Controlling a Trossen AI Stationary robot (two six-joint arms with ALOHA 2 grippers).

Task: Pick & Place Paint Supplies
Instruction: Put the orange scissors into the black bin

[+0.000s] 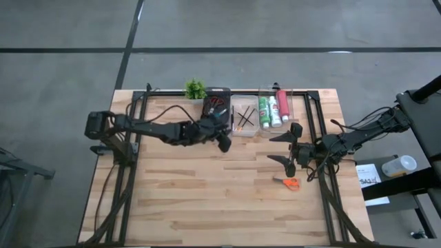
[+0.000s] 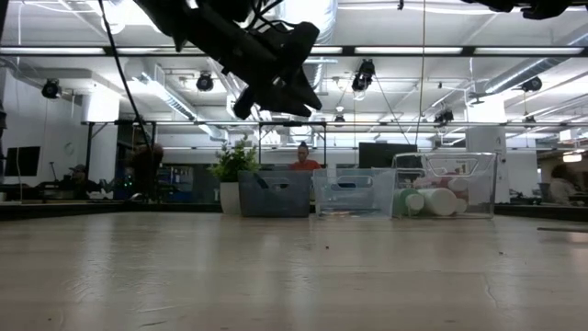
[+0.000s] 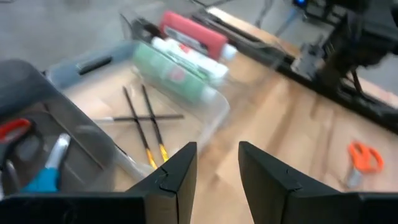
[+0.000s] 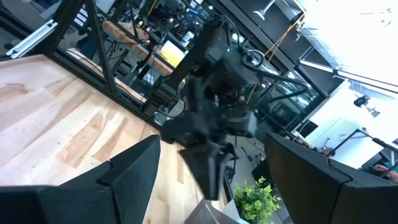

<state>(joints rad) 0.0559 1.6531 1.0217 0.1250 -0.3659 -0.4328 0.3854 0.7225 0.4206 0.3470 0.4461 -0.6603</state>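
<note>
Three bins stand in a row at the table's far edge. A dark bin holds scissors with red and blue handles. The middle clear bin holds thin dark brushes. The right clear bin holds green, white and red paint tubes. Orange-handled scissors lie flat on the table's right half. My left gripper hangs open and empty in the air just in front of the dark and middle bins. My right gripper waits open above the table's right half.
A small green potted plant stands at the far edge, left of the dark bin. Black frame rails run along the table's sides and far edge. Bare wood fills the middle and near half.
</note>
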